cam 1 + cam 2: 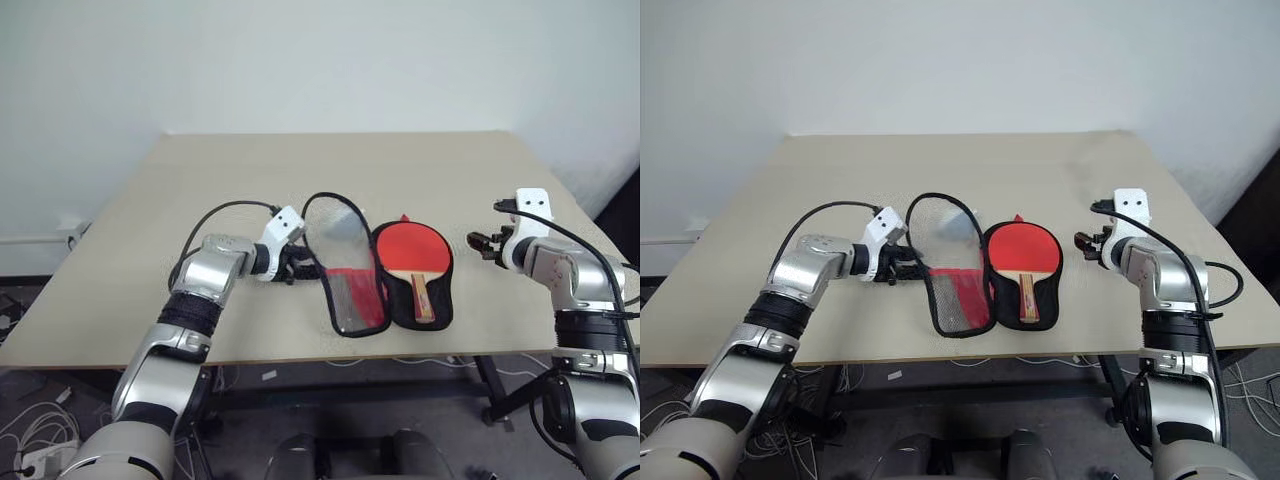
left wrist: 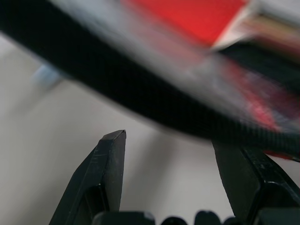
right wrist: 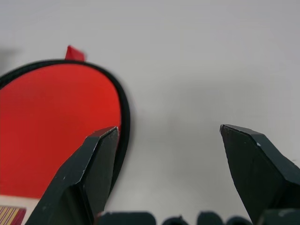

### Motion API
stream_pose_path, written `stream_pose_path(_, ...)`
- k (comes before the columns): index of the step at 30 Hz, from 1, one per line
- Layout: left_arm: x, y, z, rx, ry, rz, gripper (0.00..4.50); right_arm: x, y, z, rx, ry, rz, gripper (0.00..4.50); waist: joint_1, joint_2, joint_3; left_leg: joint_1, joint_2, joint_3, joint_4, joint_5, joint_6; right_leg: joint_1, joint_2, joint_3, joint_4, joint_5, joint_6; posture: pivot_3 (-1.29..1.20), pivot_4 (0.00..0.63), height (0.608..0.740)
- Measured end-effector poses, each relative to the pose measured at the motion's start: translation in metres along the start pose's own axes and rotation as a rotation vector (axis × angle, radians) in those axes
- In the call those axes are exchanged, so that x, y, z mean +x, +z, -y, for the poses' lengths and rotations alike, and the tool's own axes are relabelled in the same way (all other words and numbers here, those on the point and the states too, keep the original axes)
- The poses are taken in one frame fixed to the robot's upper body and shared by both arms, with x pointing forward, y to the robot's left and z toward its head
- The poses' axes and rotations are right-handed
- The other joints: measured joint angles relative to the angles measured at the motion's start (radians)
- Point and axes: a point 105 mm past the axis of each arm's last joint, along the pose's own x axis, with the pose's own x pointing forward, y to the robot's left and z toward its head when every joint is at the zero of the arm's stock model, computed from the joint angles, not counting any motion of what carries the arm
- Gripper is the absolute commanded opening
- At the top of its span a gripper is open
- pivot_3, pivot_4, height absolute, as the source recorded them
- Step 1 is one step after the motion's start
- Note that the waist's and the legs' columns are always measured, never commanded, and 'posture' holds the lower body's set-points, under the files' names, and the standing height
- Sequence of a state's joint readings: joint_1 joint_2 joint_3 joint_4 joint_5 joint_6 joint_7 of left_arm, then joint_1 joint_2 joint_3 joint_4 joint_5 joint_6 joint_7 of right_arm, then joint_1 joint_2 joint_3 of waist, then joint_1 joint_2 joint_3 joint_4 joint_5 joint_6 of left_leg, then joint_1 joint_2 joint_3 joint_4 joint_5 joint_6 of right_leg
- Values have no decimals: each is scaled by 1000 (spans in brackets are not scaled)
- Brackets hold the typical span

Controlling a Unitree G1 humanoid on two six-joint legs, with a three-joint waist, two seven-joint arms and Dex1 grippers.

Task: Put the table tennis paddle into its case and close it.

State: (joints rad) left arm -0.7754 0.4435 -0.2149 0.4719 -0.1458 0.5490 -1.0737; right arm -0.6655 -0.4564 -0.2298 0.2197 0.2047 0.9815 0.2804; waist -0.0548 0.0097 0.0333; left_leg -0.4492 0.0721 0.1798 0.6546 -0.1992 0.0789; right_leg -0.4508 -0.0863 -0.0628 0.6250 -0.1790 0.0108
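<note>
The case [image 1: 343, 300] lies unzipped near the table's front edge. Its clear-panelled flap [image 1: 338, 240] is tilted up on the left. In the black right half rests the table tennis paddle [image 1: 412, 247], red face up, its wooden handle [image 1: 423, 297] pointing toward me. My left gripper [image 1: 298, 265] is open at the flap's left rim; the left wrist view shows that black rim [image 2: 117, 84] crossing just past the fingertips [image 2: 112, 140]. My right gripper [image 1: 482, 244] hangs open to the right of the case, apart from it. In the right wrist view the paddle [image 3: 47, 136] sits beyond one finger.
The beige table [image 1: 200, 200] stretches bare behind and to both sides of the case. Its front edge runs just below the case. A white wall stands behind, and cables [image 1: 30, 455] lie on the floor at the left.
</note>
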Motion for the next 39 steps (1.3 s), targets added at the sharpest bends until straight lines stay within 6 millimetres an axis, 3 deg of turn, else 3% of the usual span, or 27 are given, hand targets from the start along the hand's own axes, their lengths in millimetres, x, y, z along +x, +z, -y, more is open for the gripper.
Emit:
stream_pose_path(2, 6, 11, 12, 5, -59, 42, 2952, -3, 15, -4, 56, 39, 75, 3791, 0, 0, 0, 0, 0, 0, 1, 0, 0, 1, 0, 0, 0, 0, 1, 0, 0, 724)
stream_pose_path(6, 18, 15, 20, -14, -78, 60, 2952, -16, 44, -13, 89, 112, 206, 3791, 1, 0, 0, 0, 0, -2, 3, -1, 2, 2, 0, -1, 0, -2, 3, 0, 0, 724)
stream_pose_path(11, 38, 23, 25, -46, -76, 85, 2952, -26, 56, -25, 93, 208, 267, 3791, 7, 0, 0, 0, 0, -3, 6, -5, 8, 4, 0, -2, 0, -2, 3, 0, 0, 724)
stream_pose_path(15, 52, 33, 30, -37, -80, 113, 2952, -36, 66, -23, 96, 224, 317, 3791, 8, 0, 0, 0, 0, -3, 6, -6, 9, 4, 0, -2, 0, -1, 2, 0, 0, 724)
stream_pose_path(27, 89, 47, 45, -68, -82, 126, 2952, -38, 71, -16, 95, 165, 356, 3791, 7, 0, 0, 0, 0, -4, 7, -7, 10, 4, 0, -2, 0, -1, 2, 0, 0, 724)
stream_pose_path(36, 73, 47, 45, -373, -132, 127, 2952, -30, 57, -21, 108, 157, 329, 3791, 5, 0, 0, 0, 0, -7, 7, -7, 11, 5, 0, -2, 0, -4, 6, 0, 0, 724)
stream_pose_path(39, 70, 36, 45, -444, -116, 117, 2952, -29, 57, -24, 102, 159, 336, 3791, 6, 0, 0, 1, 0, -7, 7, -6, 10, 5, 0, -2, 0, -4, 6, 0, 0, 724)
